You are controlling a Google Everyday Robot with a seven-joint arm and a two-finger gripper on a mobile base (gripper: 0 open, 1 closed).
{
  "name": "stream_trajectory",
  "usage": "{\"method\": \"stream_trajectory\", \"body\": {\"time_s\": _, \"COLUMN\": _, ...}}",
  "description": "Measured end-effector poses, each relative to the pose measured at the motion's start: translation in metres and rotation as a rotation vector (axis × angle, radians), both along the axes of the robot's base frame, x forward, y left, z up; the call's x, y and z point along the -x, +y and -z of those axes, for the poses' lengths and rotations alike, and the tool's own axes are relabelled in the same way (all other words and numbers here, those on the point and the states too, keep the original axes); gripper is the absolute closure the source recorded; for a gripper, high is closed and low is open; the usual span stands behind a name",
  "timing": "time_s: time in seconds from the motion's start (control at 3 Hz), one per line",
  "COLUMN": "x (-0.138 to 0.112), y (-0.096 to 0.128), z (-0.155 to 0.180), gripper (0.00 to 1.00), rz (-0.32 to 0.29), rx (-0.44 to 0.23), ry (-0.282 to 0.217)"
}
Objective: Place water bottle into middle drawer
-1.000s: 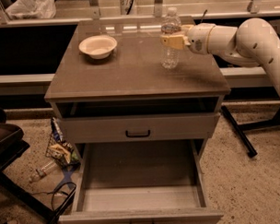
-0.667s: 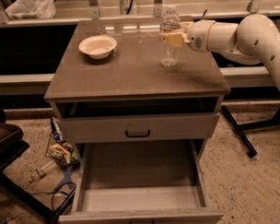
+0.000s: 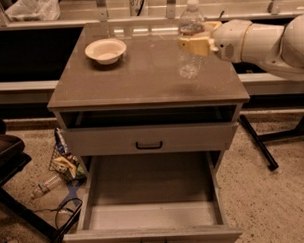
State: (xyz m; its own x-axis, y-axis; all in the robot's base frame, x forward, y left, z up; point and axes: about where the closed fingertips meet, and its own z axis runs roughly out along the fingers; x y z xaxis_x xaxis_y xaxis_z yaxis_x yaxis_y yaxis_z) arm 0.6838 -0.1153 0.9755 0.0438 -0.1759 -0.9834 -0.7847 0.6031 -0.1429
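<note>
The water bottle (image 3: 191, 59) is clear with a white cap and stands upright over the back right of the cabinet top (image 3: 140, 79). It looks slightly lifted off the surface. My gripper (image 3: 193, 43) reaches in from the right and is shut on the bottle's upper part, around its label band. The middle drawer (image 3: 149, 181) is pulled out at the bottom front of the cabinet, and its flat floor is bare. It lies well below and in front of the gripper.
A white bowl (image 3: 105, 50) sits at the back left of the top. A shut drawer front with a black handle (image 3: 149, 144) is above the open drawer. Litter (image 3: 63, 164) lies on the floor at left. A black stand leg (image 3: 258, 142) is at right.
The bottle and my gripper have risen a little and shifted slightly right. The drawer and bowl have not moved.
</note>
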Motion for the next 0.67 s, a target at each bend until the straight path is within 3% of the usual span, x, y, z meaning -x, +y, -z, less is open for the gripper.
{"method": "stream_trajectory", "body": {"time_s": 0.33, "x": 0.050, "y": 0.002, "z": 0.003, "gripper": 1.00, "rz": -0.027, "rx": -0.001, "ry": 0.001}}
{"method": "stream_trajectory", "body": {"time_s": 0.67, "x": 0.114, "y": -0.003, "z": 0.023, "gripper": 1.00, "rz": -0.142, "rx": -0.029, "ry": 0.004}}
